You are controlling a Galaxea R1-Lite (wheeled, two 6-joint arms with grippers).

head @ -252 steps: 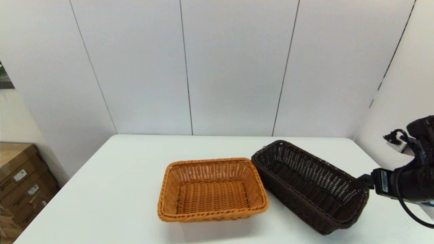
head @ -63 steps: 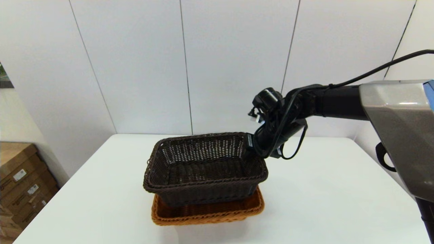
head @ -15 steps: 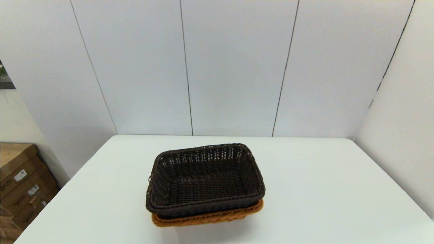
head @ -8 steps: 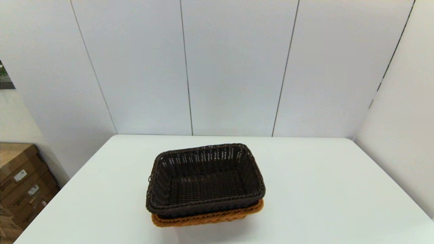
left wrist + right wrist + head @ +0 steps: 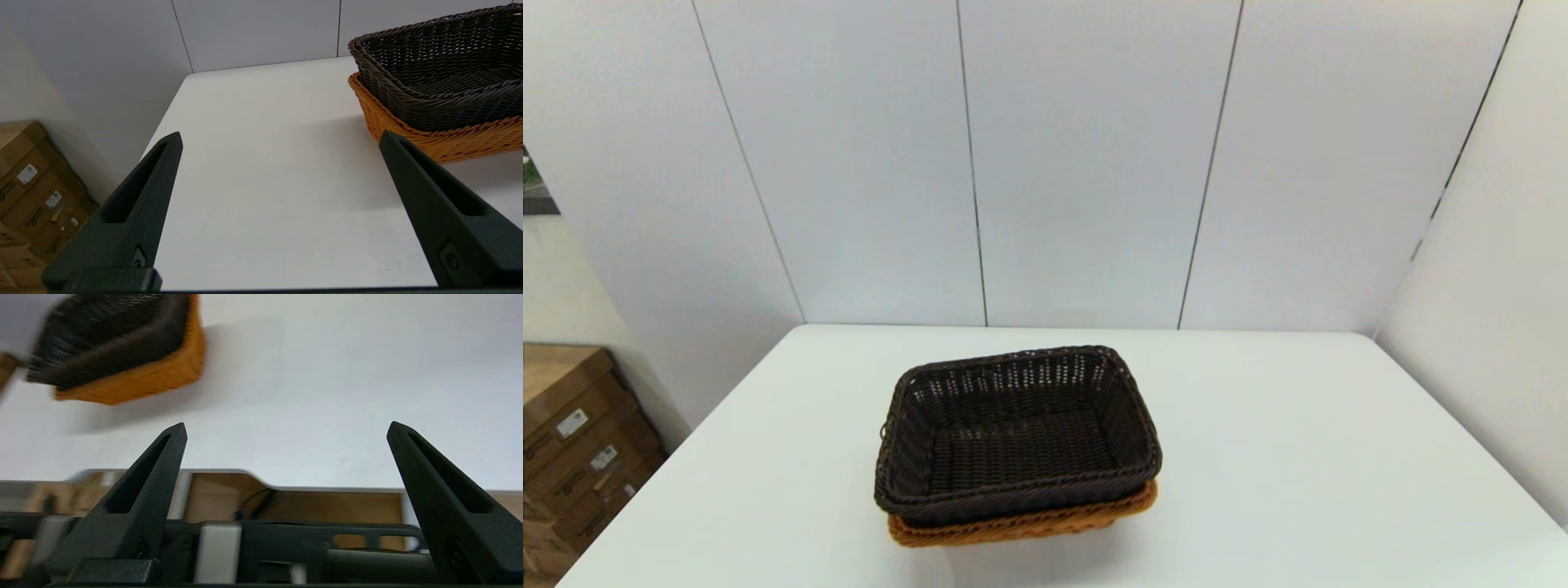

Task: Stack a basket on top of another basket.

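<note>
The dark brown basket (image 5: 1017,437) sits nested inside the orange-tan basket (image 5: 1021,527) near the middle of the white table (image 5: 1298,474); only the tan rim and lower wall show beneath it. The same stack appears in the left wrist view as dark basket (image 5: 441,77) over tan basket (image 5: 449,141), and in the right wrist view as dark basket (image 5: 106,335) over tan basket (image 5: 143,375). My left gripper (image 5: 280,139) hangs open over bare table, off to the stack's left. My right gripper (image 5: 286,428) is open near the table's front edge, away from the baskets. Neither arm shows in the head view.
Cardboard boxes (image 5: 572,441) stand on the floor left of the table, also seen as boxes (image 5: 32,196) in the left wrist view. White wall panels close off the back and right. The robot's own base (image 5: 286,551) lies below the table's near edge.
Over the last second only my right gripper moved. Before that, the right arm carried the dark basket from the right onto the tan basket, let go and withdrew from the head view.
</note>
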